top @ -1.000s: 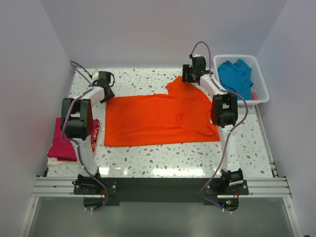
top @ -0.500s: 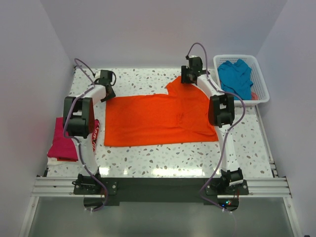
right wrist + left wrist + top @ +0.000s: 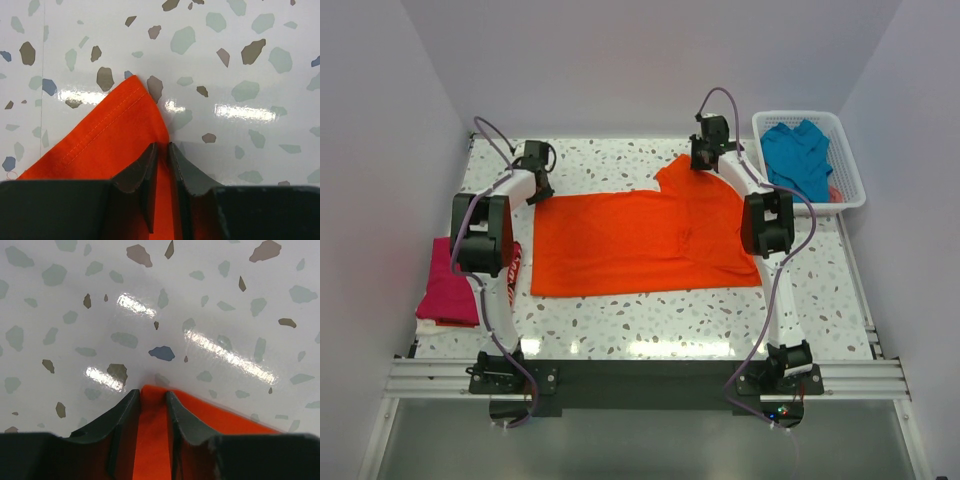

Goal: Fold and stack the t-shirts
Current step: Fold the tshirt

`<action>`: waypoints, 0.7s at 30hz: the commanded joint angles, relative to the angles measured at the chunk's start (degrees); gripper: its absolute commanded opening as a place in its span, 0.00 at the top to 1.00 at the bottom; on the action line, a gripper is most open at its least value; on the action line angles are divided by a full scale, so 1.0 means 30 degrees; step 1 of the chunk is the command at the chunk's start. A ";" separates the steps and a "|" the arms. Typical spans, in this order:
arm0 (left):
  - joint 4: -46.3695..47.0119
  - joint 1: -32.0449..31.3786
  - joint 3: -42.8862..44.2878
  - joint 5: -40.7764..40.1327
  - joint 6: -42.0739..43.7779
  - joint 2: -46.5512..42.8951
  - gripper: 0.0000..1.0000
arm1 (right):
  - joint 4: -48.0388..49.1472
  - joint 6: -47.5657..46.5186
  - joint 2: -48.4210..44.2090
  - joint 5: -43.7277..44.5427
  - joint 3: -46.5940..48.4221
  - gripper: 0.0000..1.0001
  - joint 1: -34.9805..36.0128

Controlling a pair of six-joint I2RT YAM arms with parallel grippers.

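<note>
The orange t-shirt (image 3: 640,240) lies spread flat across the middle of the table. My left gripper (image 3: 542,190) is down at its far left corner. In the left wrist view the left gripper (image 3: 152,392) has its jaws drawn in on that orange corner (image 3: 150,440), and cloth fills the gap. My right gripper (image 3: 705,160) is at the far right tip of the shirt. There the right gripper (image 3: 162,145) is nearly closed, pinching the hemmed orange edge (image 3: 110,135). A folded magenta-pink t-shirt (image 3: 445,290) rests at the left edge. A teal-blue t-shirt (image 3: 798,155) lies in the basket.
The white lattice basket (image 3: 850,200) stands at the back right corner. Grey walls enclose the speckled table (image 3: 650,320) on three sides. Both arms reach over the shirt's outer edges toward the back.
Both grippers have narrowed on the shirt's far corners, the right one much more. The right wrist shifted slightly left and back. The shirt has barely moved.
</note>
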 commanded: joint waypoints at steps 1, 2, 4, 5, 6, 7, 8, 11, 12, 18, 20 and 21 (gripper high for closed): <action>0.0061 0.0056 0.0854 0.0098 0.0479 0.0328 0.69 | 0.0245 0.0176 -0.0881 0.0663 -0.0151 0.82 0.0071; 0.0061 0.0085 0.0883 0.0098 0.0451 0.0329 0.71 | 0.0304 0.0205 -0.0999 0.0693 -0.0210 0.82 0.0071; 0.0032 0.0085 0.1030 0.0157 0.0479 0.0417 0.73 | 0.0334 0.0205 -0.1263 0.0723 -0.0210 0.85 0.0071; -0.0055 0.0085 0.1088 0.0157 0.0480 0.0446 0.74 | 0.0421 0.0176 -0.1408 0.0810 -0.0239 0.85 0.0071; -0.0056 0.0085 0.1147 0.0215 0.0480 0.0446 0.76 | 0.0480 0.0176 -0.1613 0.0811 -0.0268 0.85 0.0042; -0.0085 0.0085 0.1147 0.0244 0.0480 0.0446 0.77 | 0.0538 0.0176 -0.1673 0.0840 -0.0298 0.85 0.0041; -0.0057 0.0085 0.1176 0.0245 0.0480 0.0446 0.78 | 0.0539 0.0176 -0.1732 0.0898 -0.0298 0.85 0.0041; -0.0085 0.0085 0.1293 0.0157 0.0480 0.0475 0.81 | 0.0714 0.0205 -0.2024 0.1015 -0.0385 0.87 0.0041; -0.0115 0.0085 0.1352 0.0099 0.0480 0.0476 0.82 | 0.0831 0.0234 -0.2141 0.1016 -0.0444 0.87 0.0041; 0.0586 0.0348 0.1236 0.0536 0.0684 0.0241 0.85 | 0.1242 0.0381 -0.2523 0.1133 -0.0445 0.91 -0.0075; 0.1376 0.0436 0.0886 0.0976 0.0801 0.0008 0.85 | 0.1330 0.0527 -0.2728 0.1133 -0.0503 0.93 -0.0163; 0.1611 0.0523 0.0826 0.1122 0.0831 -0.0080 0.85 | 0.1417 0.0557 -0.2786 0.1104 -0.0561 0.94 -0.0193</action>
